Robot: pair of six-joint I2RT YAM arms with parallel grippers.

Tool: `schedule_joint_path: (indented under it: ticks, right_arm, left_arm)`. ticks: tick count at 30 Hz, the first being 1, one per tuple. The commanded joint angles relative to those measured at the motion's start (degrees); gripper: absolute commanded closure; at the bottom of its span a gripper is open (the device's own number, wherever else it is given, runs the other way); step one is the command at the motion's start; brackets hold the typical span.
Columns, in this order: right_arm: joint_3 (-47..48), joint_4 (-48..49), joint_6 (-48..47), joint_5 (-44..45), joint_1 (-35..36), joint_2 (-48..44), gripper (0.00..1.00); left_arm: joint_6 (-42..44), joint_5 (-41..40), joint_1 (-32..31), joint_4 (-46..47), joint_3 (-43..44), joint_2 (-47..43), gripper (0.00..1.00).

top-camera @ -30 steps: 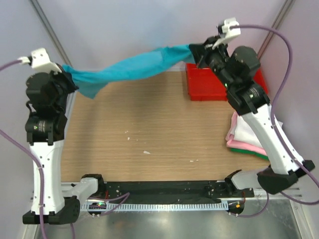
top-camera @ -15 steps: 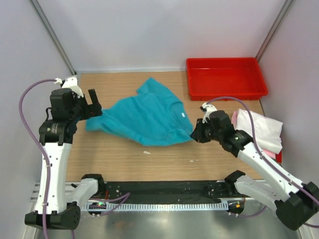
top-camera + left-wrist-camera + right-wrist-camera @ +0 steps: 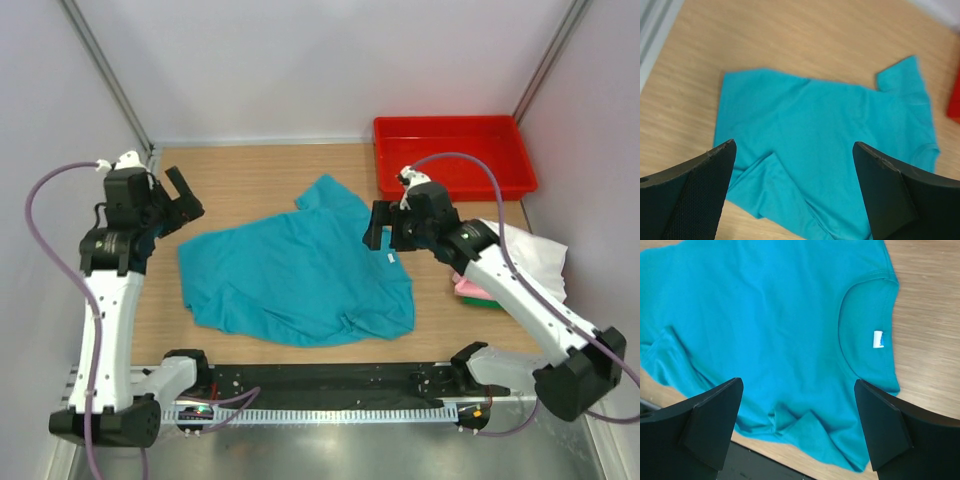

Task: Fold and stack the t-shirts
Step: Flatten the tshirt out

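Left gripper: jaws spread, empty; hem edge of teal t-shirt just right of it, below | shirt: flat on table, long axis hem-left to collar-right, between both grippers | right gripper: jaws spread, empty; collar directly beneath, judged the nearer arm.

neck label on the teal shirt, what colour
White, with a small blue mark; the neck label shows best in the right wrist view.

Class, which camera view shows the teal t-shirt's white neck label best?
The right wrist view: the neck label sits clear inside the teal t-shirt's collar. The top external view shows only a tiny white speck; the left wrist view does not show it.
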Motion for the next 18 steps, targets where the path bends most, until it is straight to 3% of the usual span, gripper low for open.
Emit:
schedule_joint_path:
  ticks: [1,5,9,13,18]
  right_arm:
    - [-0.1,8.9,6.2,2.6,0.3,6.8,0.0]
    - [0.7,18.8,9.4,2.0,0.4,15.4,0.01]
    - [3.3,20.8,9.8,7.0,0.5,23.3,0.0]
    - [5.1,21.5,9.5,5.7,1.2,29.2,0.0]
    - [2.7,23.5,9.7,4.2,3.9,30.6,0.0]
  left_arm:
    - [-8.3,-6.5,0.1,4.2,-7.5,6.0,0.0]
    - [-11.7,-6.3,3.9,9.2,-11.4,12.5,0.0]
    - [-13.2,-9.8,4.9,13.7,-12.1,18.8,0.0]
    - [-13.9,-13.3,6.3,17.0,-12.2,25.9,0.01]
    - [-15.4,-3.7,7.8,18.0,-16.2,27.8,0.04]
